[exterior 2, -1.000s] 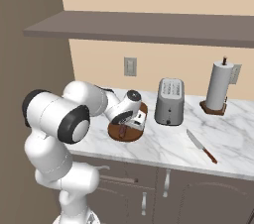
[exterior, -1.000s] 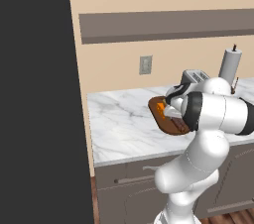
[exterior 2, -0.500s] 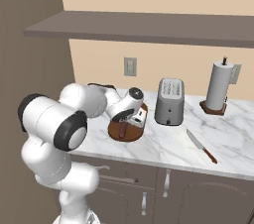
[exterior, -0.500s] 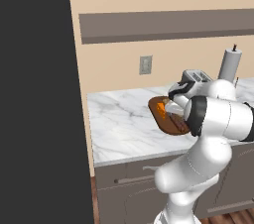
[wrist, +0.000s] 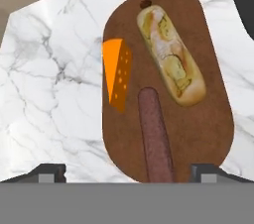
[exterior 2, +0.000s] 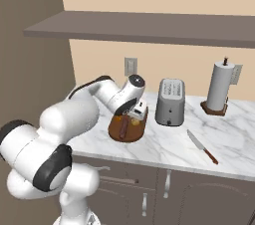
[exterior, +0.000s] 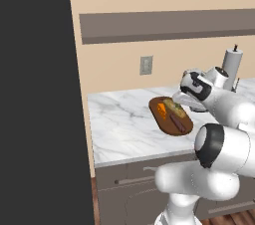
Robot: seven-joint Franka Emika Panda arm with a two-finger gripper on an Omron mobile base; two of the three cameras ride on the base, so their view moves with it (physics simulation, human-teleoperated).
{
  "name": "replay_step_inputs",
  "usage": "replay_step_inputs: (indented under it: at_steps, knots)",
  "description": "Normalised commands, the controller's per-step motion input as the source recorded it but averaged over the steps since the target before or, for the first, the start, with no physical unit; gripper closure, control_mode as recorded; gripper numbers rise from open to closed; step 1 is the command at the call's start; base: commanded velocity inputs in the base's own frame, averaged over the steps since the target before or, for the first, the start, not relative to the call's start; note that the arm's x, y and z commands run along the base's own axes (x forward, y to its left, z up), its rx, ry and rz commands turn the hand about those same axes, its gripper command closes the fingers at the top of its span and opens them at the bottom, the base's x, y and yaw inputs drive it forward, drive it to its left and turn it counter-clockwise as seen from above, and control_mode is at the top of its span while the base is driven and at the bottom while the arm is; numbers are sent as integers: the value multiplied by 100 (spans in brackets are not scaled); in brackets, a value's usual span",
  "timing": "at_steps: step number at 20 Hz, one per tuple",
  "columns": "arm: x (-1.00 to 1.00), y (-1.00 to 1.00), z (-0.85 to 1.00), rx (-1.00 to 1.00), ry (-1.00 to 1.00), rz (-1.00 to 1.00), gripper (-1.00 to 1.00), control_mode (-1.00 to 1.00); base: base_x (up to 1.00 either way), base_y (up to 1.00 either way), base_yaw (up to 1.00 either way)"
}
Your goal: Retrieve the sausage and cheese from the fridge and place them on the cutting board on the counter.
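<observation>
Board [wrist: 208,119] — oval, dark wood, on the marble desk [exterior: 119,129] near its back edge, beside the toaster [exterior 2: 170,102].
On it, 3 items: cheese [wrist: 116,72] at one long edge; sausage [wrist: 155,136] just beside it, mid-board; tan roll [wrist: 171,62] along the other side.
Fingers [wrist: 129,171] — apart, above the board, holding nothing.
Knife [exterior 2: 201,146] — near the desk's front edge.

No readable text, label or number shows anywhere.
</observation>
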Motion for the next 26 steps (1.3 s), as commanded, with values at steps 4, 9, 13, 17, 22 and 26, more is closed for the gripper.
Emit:
replay_step_inputs:
  at_steps: [4, 9, 13, 17, 22, 26]
  knots:
    - [-77, 0, 43, -3, -1, 0, -100, -100, 0, 0, 0]
    - [-92, 0, 36, 0, -5, -2, -100, -100, 0, 0, 0]
    - [-81, 0, 40, 0, -11, 0, -100, -100, 0, 0, 0]
    - [-70, 0, 47, -1, -12, 0, -100, -100, 0, 0, 0]
    - [-85, 0, 42, -8, -18, 0, -100, -100, 0, 0, 0]
    - [-91, 0, 39, -8, -15, 0, -100, -100, 0, 0, 0]
